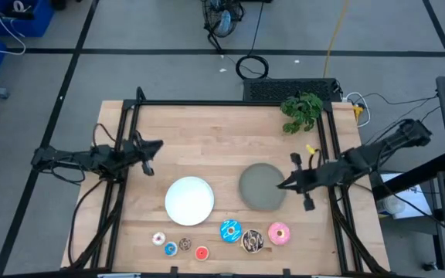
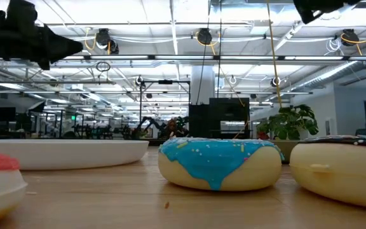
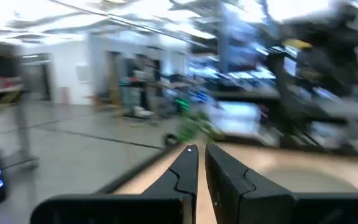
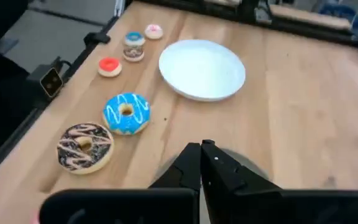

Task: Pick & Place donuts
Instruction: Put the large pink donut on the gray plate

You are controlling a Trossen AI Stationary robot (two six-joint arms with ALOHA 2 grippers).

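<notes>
Seven donuts sit in a loose row along the lower edge of the table [image 1: 207, 131] in the high view, none held. From left: white-pink mini [image 1: 158, 239], blue mini [image 1: 171, 249], brown mini [image 1: 185, 244], red mini [image 1: 202, 252], then the larger blue donut [image 1: 231, 230], the chocolate donut w/ white drizzle [image 1: 253, 241] and the pink donut [image 1: 279, 233] at lower right of centre. The chocolate one touches or nearly touches both neighbours; the minis sit close together, just below the white plate [image 1: 189, 201]. The grey plate [image 1: 262, 186] is right of the white one, apart from it; both plates are bare. The left gripper [image 1: 150, 158] is at mid-left of the high view, above and left of the white plate, over bare wood; in the left wrist view its fingers [image 3: 185, 169] are nearly together w/ only a thin slit, nothing between. The right gripper [image 1: 282, 184] is at the right rim of the grey plate; in the right wrist view its fingers [image 4: 190, 163] are closed tip to tip, holding nothing. A green plant [image 1: 301, 110] stands at the table's upper right corner. In the low view the blue donut fills the centre, the chocolate one is cut off at right.
</notes>
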